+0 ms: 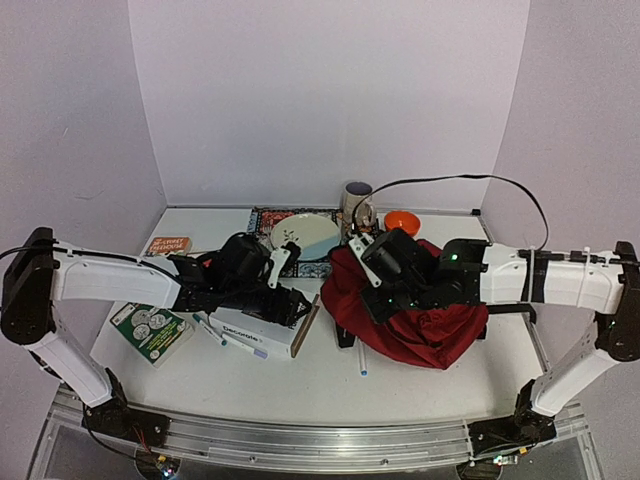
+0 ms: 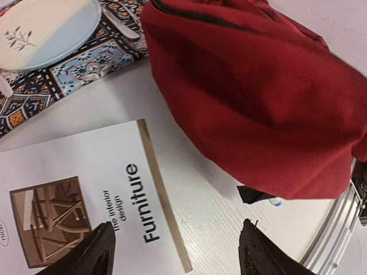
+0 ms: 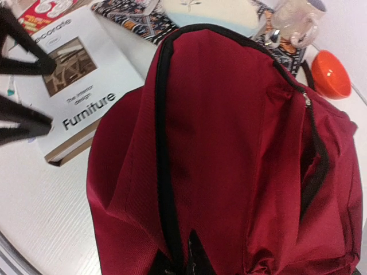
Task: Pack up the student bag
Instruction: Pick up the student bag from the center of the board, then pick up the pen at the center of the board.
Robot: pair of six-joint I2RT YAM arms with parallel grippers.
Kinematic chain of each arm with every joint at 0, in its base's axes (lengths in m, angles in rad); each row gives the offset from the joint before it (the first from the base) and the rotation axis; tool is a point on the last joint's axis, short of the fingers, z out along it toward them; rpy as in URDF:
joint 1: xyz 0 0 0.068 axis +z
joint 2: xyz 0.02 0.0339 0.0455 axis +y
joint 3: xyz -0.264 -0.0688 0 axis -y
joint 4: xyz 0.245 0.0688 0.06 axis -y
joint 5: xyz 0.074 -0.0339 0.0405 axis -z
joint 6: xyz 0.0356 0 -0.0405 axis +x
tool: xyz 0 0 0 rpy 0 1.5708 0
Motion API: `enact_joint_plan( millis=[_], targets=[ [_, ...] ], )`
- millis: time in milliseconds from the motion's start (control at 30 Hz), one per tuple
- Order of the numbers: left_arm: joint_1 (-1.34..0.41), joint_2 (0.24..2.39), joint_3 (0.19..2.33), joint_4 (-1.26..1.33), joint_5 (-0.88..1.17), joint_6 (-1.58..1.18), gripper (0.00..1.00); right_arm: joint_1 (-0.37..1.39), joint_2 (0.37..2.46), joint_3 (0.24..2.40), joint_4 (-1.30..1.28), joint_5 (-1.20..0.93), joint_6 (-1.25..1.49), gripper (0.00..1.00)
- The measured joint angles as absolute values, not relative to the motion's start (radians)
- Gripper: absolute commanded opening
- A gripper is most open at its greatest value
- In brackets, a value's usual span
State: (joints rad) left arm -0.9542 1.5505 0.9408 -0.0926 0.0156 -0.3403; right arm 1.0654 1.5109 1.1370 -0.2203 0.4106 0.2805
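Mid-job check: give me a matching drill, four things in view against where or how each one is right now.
Things:
1. student bag
2. Furniture book
3. orange bowl
4. left gripper

Places or states:
a. open, over the book's edge
b. at the far side, right of the mug
c. lying flat, cover up, left of the bag
d. pinched at its zipper seam by the shut right gripper

Pairs: 1-d, 2-c, 3-b, 4-a
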Motion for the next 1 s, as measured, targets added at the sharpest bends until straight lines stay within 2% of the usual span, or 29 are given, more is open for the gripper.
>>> enact_joint_plan(
  millis=[167, 500, 1000],
  targets=[
    [-1.004, 1.615, 0.980, -0.059, 0.026, -0.328, 0.71, 1.017, 1.487, 1.135, -0.238, 0.492, 0.321, 0.00],
    [-1.053, 1.804, 1.085, -0.004, 0.032, -0.378, 0.76, 0.909, 1.485, 1.084, -0.240, 0.586, 0.365, 0.00],
    [-1.144, 2.085, 1.307, 0.020, -0.108, -0.393, 0.78, 0.888, 1.487, 1.006, -0.155, 0.551, 0.361, 0.00]
  ],
)
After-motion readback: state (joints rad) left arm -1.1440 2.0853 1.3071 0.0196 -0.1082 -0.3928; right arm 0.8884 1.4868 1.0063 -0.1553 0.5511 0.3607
